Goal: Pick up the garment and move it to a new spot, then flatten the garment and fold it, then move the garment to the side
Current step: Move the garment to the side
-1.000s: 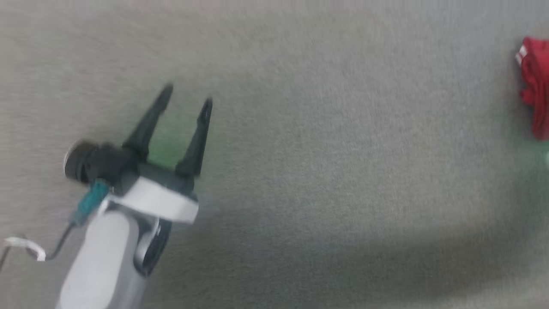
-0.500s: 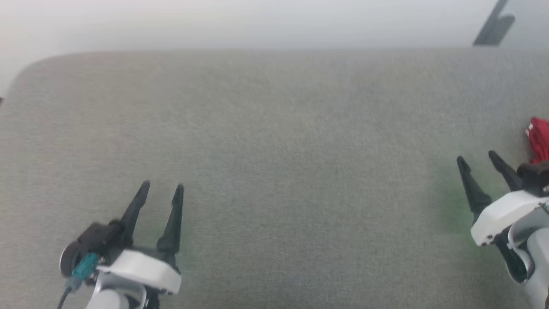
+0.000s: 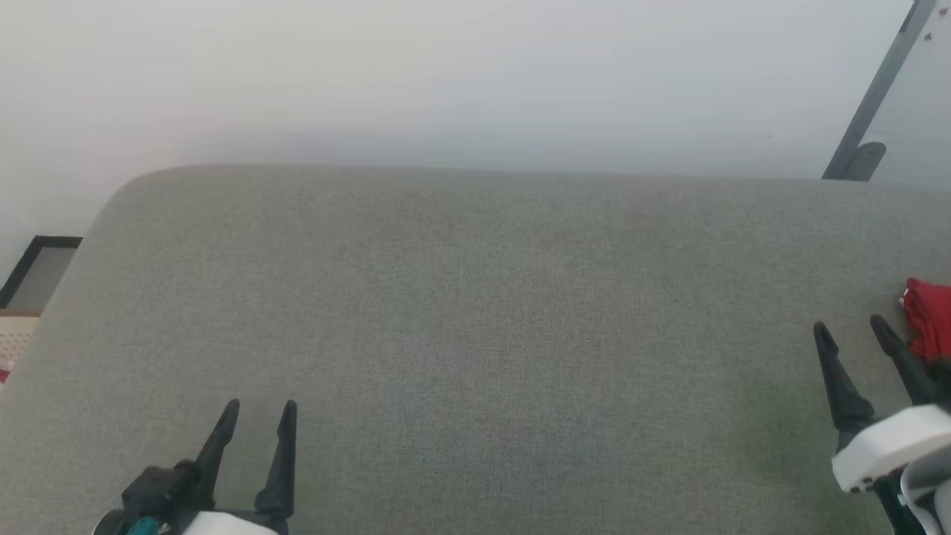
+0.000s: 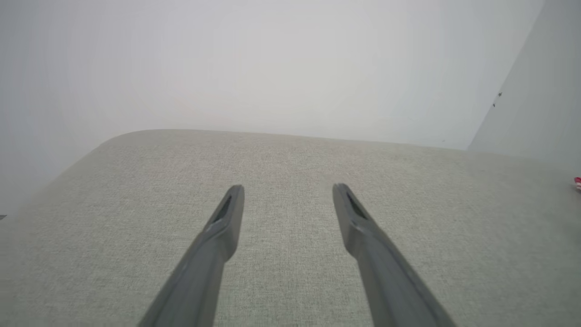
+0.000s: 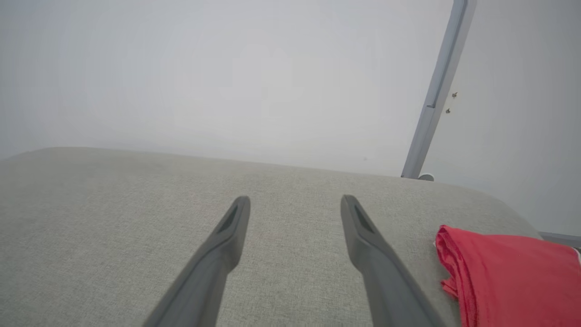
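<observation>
Garment lies to the outer side of the right jaws; the right arm is the nearer one.

Surface: wide grey cloth. Garment: red, folded at the surface's far right end and cut by the frame edge, so you cannot read its long axis. Right gripper: jaws spread and empty, garment just beside the outer finger, not between the two. Left gripper: jaws spread and empty, well apart from it. Judgement: swing the right jaws rightward before closing.

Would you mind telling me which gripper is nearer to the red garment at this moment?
The right gripper: it is close beside the garment, on its left. The left gripper is far across the grey surface.
</observation>
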### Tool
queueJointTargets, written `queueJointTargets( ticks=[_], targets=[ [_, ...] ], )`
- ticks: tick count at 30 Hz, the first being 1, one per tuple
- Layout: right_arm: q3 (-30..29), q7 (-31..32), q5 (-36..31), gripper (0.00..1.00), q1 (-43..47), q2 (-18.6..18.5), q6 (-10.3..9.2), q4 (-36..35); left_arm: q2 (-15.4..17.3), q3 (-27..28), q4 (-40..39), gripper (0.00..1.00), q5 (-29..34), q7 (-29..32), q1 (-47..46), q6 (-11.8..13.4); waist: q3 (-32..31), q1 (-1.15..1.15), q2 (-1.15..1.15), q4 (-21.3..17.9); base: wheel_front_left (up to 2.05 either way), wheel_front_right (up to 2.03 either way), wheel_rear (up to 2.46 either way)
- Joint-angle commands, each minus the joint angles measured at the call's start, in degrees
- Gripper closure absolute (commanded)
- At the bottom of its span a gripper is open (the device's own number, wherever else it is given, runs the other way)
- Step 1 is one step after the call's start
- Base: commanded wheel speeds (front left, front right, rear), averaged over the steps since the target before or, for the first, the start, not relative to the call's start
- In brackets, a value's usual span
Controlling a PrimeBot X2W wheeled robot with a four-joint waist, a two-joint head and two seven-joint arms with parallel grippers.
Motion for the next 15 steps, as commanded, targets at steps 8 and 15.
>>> queueJointTargets(
  ticks=[8, 15],
  targets=[
    [-6.58, 2.75, -2.13, 0.00, 7.77, 3.42, 0.00, -8.35, -1.16, 2.37, -2.69, 0.00, 1.05, -0.23, 4.62, -0.08, -1.78, 0.00, 0.00, 0.54, 0.00, 0.00, 0.00],
    [-11.50, 5.48, -4.09, 0.00, 13.98, 6.47, 0.00, -15.28, -1.31, 3.06, -5.27, 0.00, 1.26, -0.23, 7.12, -0.08, -2.05, 0.00, 0.00, 1.11, 0.00, 0.00, 0.00]
  ],
)
